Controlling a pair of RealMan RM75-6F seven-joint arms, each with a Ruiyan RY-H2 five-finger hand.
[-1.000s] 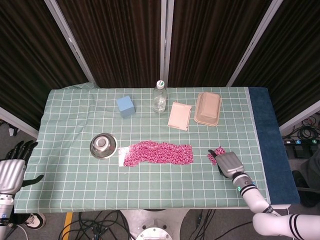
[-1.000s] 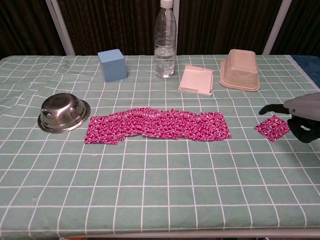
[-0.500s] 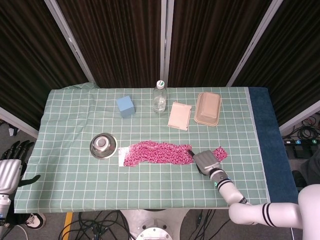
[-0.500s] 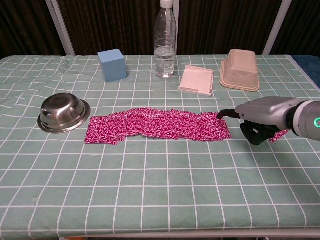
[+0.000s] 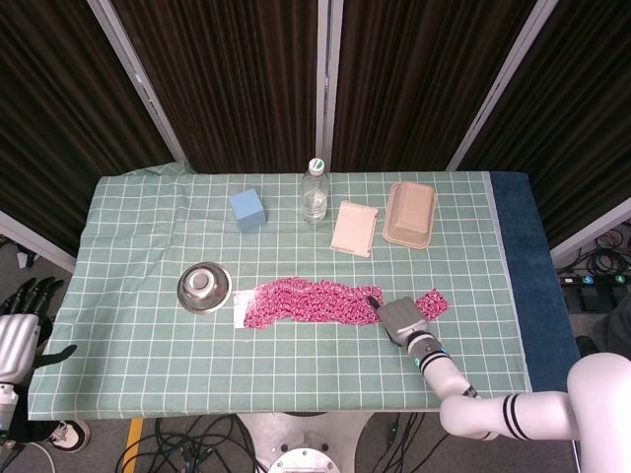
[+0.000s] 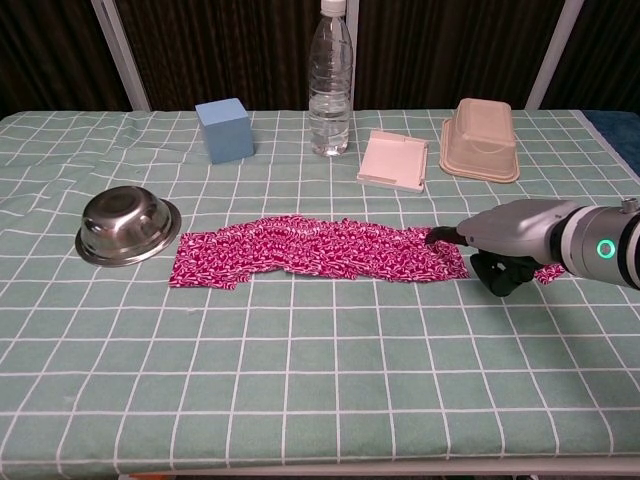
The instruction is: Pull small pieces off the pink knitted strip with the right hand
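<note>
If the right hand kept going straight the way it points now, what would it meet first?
The right hand points toward the robot's left, along the table. Its leading fingertip is already at the near end of the pink knitted strip, so it would likely run into that first. Whether it touches yet is unclear.

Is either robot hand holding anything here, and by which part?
It cannot be told. The right robot hand reaches the pink knitted strip's right end, grip hidden. The left robot hand, off the table, holds nothing.
</note>
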